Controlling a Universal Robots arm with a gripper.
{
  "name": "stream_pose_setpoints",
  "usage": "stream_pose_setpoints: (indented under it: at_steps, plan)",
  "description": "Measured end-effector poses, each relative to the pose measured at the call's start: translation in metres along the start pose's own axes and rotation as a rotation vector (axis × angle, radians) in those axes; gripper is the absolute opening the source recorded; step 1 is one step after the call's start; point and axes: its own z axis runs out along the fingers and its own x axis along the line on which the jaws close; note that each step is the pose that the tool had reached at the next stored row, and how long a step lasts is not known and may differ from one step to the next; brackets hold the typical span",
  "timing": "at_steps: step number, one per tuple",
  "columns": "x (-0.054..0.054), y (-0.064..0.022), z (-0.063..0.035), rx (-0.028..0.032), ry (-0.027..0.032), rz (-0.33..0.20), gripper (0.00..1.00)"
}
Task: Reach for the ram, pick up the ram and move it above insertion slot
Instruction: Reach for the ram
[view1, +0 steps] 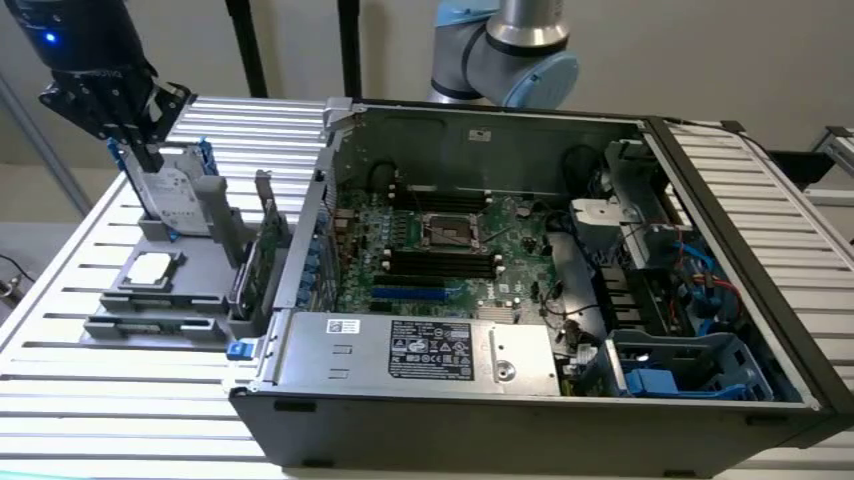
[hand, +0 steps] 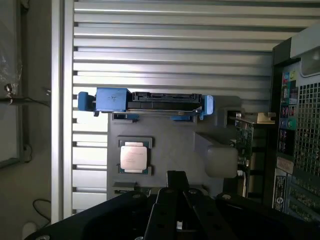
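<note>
My gripper (view1: 142, 155) hangs high over the far end of a grey parts holder (view1: 200, 300) at the exterior view's left, its fingers shut with nothing between them. The ram (view1: 150, 323) looks like a thin dark stick lying edge-up in the holder's nearest slot, well away from the gripper. In the wrist view the gripper's black fingers (hand: 175, 192) cover most of that slot. The black memory slots (view1: 441, 262) lie on the motherboard inside the open computer case (view1: 534, 400).
On the holder stand a silver hard drive (view1: 174, 195) in a blue carrier (hand: 112, 99), a processor chip (hand: 134, 157) and an upright green expansion card (view1: 274, 240). The case wall (view1: 314, 230) rises right beside the holder. The slatted aluminium table (view1: 80, 400) runs underneath.
</note>
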Motion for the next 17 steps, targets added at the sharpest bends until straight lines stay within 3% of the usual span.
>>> stream_pose_setpoints:
  at_steps: [4, 17]
  plan:
    - [0.0, -0.0052, -0.0002, 0.0, 0.0001, 0.0, 0.11]
    - [0.001, -0.0637, -0.0023, 0.0004, 0.0006, 0.0, 0.11]
